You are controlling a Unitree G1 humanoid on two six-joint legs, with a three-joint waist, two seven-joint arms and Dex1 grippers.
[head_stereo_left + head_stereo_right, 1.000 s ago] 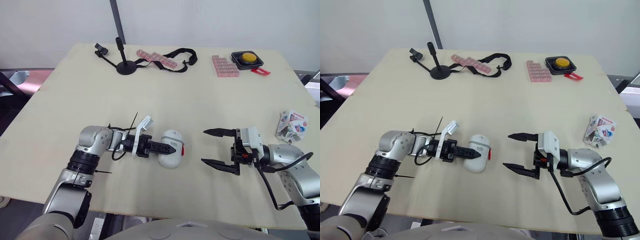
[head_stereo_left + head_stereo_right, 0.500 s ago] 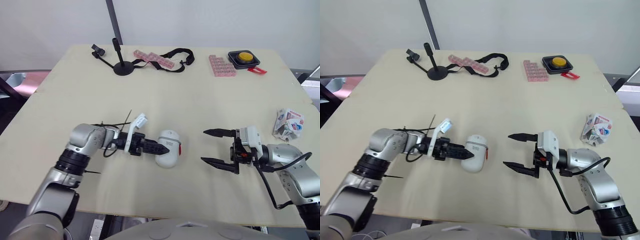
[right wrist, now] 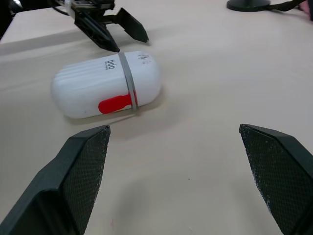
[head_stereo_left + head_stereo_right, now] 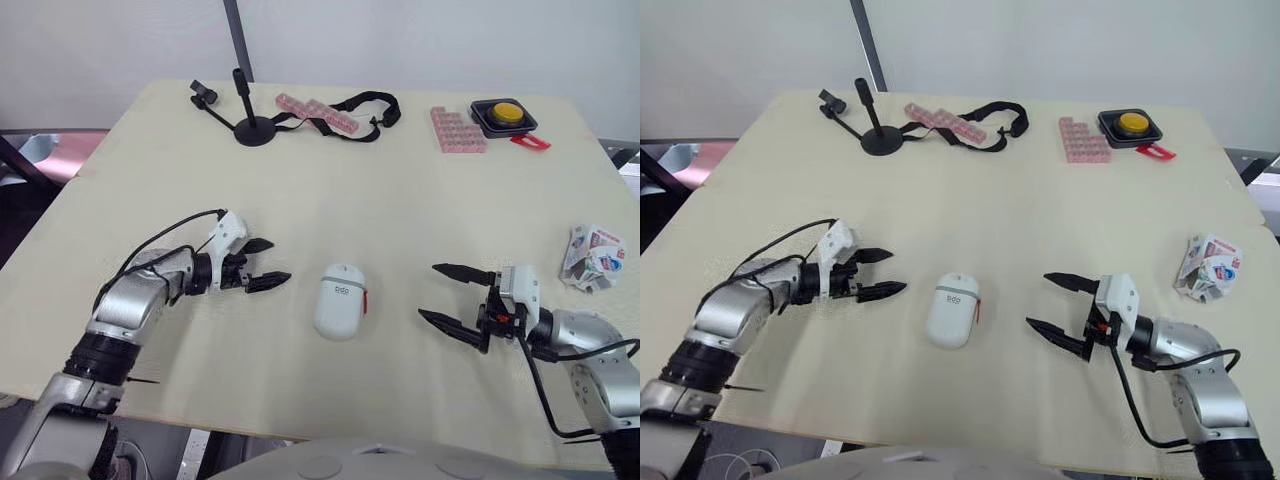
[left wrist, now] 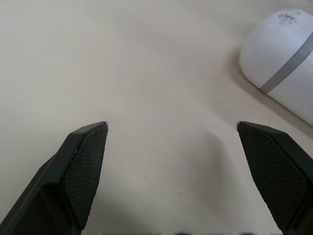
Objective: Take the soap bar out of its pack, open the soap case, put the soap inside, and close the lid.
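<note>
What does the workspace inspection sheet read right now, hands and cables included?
Surface: pale table, no damage seen.
Job's things: white soap case shut, lying between the hands, contents hidden; crumpled soap pack near the right edge.
Clutter: black stand, black strap, pink blocks, yellow button box along the far edge.
Hands: left hand open; right hand open; both off the case.
Cables: left-arm cable and right-arm cable, loose loops.
Surroundings: wall, dark pole.

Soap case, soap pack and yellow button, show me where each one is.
soap case (image 4: 337, 305): left eye view, middle of its white shell.
soap pack (image 4: 592, 258): left eye view, centre of the crumpled wrapper.
yellow button (image 4: 505, 111): left eye view, top of the yellow dome.
</note>
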